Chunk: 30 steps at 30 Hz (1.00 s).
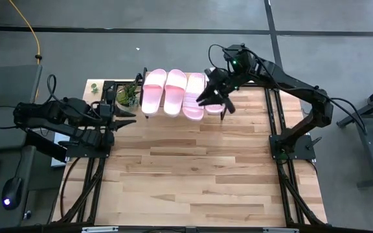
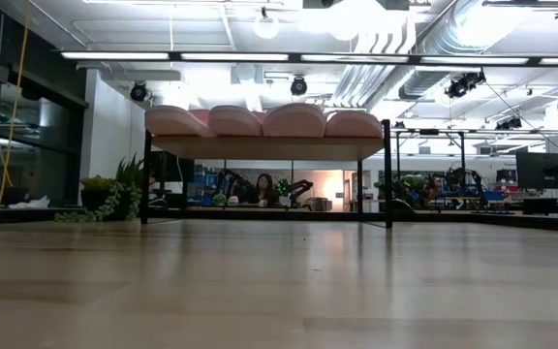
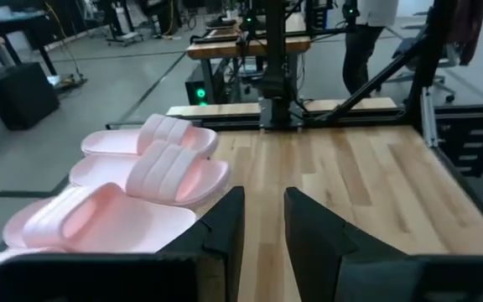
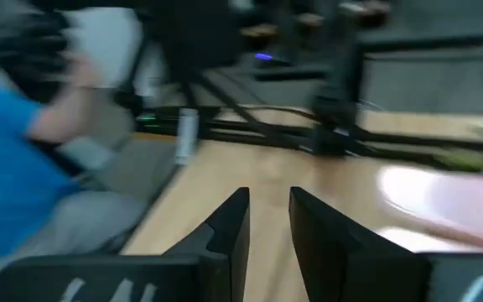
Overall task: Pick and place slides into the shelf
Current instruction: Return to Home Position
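Far left, the left arm (image 1: 57,118) sits folded up at its own side of the desk (image 1: 193,169), apart from the sandals. The left jaws are a little apart with nothing between them, and they point along the row from the side. Just beside them is a small plant (image 1: 128,96) at the shelf's left end.

Then the main thing. All four slides (image 1: 174,92) lie side by side on top of the shelf (image 2: 260,148), soles down, packed close and filling the board end to end. In the low view they're four pink humps in a line along the top board.

On the right, the right arm (image 1: 290,84) reaches in from its side. The right jaws hang over the rightmost slide, only a little apart and empty as far as the high view shows.

Handling-wise, these look like moulded foam: light, squashy, nothing fragile. The sole looks smooth, so it's probably slick if pinched on its flat faces, and it would likely flex if lifted by one end. Best bet would be the wide ribbed strap (image 3: 170,164), or a pinch across the sole's side edges near the middle, with gentle pressure. They're packed tight, so nudging one would likely shove its neighbour too.
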Available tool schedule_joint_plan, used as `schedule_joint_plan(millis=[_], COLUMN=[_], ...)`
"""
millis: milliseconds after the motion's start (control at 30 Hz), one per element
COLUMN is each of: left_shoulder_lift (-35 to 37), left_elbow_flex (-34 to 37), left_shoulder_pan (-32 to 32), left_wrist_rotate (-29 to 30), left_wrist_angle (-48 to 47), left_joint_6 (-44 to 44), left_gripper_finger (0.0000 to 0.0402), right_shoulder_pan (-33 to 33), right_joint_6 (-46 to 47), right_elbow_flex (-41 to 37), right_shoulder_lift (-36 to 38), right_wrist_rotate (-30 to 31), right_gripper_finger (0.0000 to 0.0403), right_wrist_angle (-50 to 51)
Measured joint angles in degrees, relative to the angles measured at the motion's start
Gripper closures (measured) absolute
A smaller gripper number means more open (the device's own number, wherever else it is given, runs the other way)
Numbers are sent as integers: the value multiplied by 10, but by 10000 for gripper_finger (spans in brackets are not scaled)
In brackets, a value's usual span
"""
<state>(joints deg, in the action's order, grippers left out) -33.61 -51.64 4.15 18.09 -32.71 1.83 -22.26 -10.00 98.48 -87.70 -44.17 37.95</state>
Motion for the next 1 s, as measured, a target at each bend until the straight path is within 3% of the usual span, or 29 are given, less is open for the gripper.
schedule_joint_plan(millis=[167, 267, 400, 800, 1000], left_shoulder_lift=[0, 0, 0, -6, -5], left_elbow_flex=[0, 0, 0, 0, 0], left_shoulder_pan=[0, 0, 0, 0, 0], left_wrist_rotate=[-4, -4, -4, -4, -4], left_wrist_angle=[0, 1, 1, 1, 39], left_joint_6=[-23, -23, -22, -6, 9], left_gripper_finger=[328, 328, 328, 328, 328], right_shoulder_pan=[2, 2, 2, 2, 3], right_joint_6=[-55, -30, 8, 21, 23], right_elbow_flex=[0, 0, 0, 0, 0], right_shoulder_lift=[3, 4, 4, 1, 2], right_wrist_rotate=[-115, -130, -84, 170, 149], right_gripper_finger=[324, 324, 324, 324, 324], right_wrist_angle=[-5, -20, -19, -4, 2])
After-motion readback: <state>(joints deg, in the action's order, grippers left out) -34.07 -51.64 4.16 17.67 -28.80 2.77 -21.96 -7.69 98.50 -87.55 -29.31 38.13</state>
